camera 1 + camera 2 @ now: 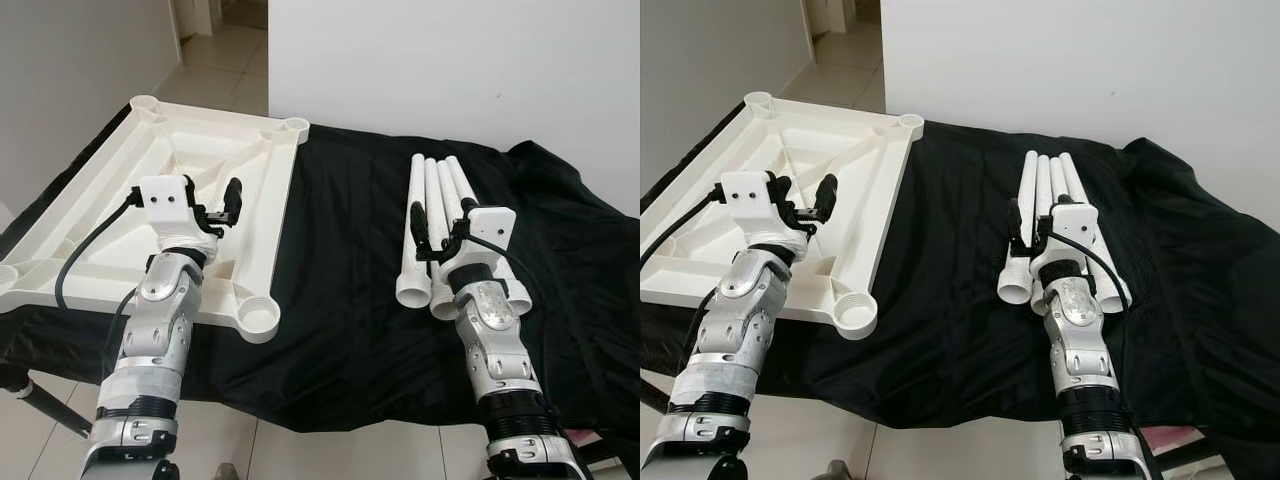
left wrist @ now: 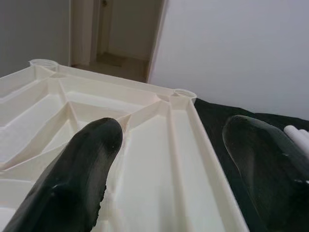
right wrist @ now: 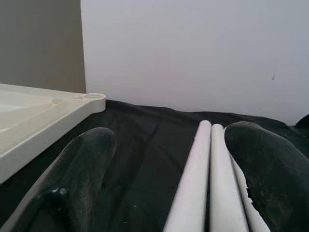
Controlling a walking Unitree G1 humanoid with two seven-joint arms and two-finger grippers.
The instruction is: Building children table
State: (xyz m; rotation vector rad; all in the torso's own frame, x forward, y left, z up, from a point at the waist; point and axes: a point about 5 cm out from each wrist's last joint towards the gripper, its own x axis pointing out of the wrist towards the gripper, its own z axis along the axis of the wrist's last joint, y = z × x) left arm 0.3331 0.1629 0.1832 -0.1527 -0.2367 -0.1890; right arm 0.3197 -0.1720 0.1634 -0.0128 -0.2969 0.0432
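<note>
While both arms reach forward, left claw [image 1: 221, 212] released over tabletop [image 1: 110, 220], right claw [image 1: 432, 232] released above legs [image 1: 428, 215].

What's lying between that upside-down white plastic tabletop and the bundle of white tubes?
Only bare black cloth. In the left eye view, nothing sits on it between the upside-down white plastic tabletop and the white tube legs.

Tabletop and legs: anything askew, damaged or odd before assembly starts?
Nothing damaged. The white tabletop lies underside up, its left edge resting on the black cloth. Four legs lie bundled, unattached. Left gripper and right gripper hover open.
</note>
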